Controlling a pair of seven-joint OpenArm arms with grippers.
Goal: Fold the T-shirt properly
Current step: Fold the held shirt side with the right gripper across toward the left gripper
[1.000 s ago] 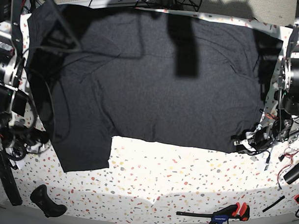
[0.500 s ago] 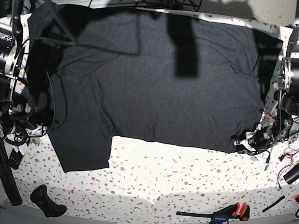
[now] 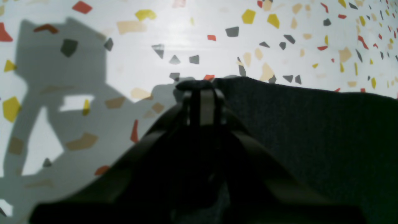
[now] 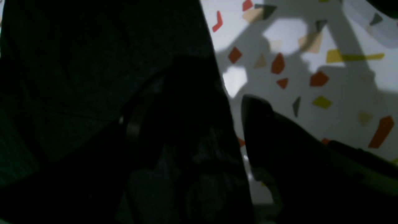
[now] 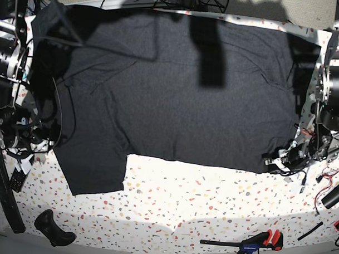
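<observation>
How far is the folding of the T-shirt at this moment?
Done: the T-shirt lies spread flat on the speckled table, no fold made yet. In hand: the left gripper is shut at a corner of the cloth's edge; whether it pinches fabric is unclear. The right gripper is open over the shirt's other edge. Left: every fold.

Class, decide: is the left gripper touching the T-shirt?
Touching. The left wrist view shows the left gripper shut on the T-shirt at its edge.
</observation>
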